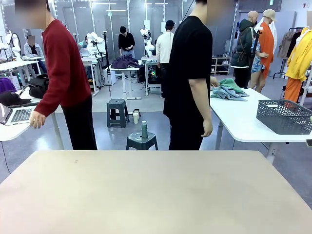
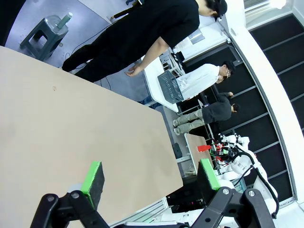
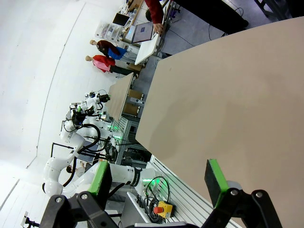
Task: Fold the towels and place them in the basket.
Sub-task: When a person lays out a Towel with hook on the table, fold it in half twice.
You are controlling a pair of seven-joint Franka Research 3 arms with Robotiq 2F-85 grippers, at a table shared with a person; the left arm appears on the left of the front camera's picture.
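Left claw (image 2: pixel 150 175) and right claw (image 3: pixel 158 178) hung wide open, empty; towels (image 1: pixel 228 90), basket (image 1: pixel 280 119) sat on side tabletop (image 1: pixel 239 119) (staged for handover, probably)

1. The left pincer (image 2: pixel 149 175) rises from the bottom edge with its jaws wide apart and its green pads (image 2: pixel 92 176) facing each other.
2. One pad hangs over the beige surface (image 2: pixel 71 114), and the other shows past that surface's edge.
3. A person (image 2: pixel 142 28) in black stands at the far side of the beige surface. One arm hangs down, with the hand (image 2: pixel 131 71) loosely curled.
4. Beyond that hand, a white surface (image 2: pixel 153 83) carries the dark lattice basket (image 2: pixel 169 88).
5. A grey stool (image 2: pixel 45 33) stands on the floor at the top left, with a bottle (image 2: pixel 67 18) on its seat.
6. Two more people stand farther off, one in a white top (image 2: pixel 204 78) and one in dark clothes.
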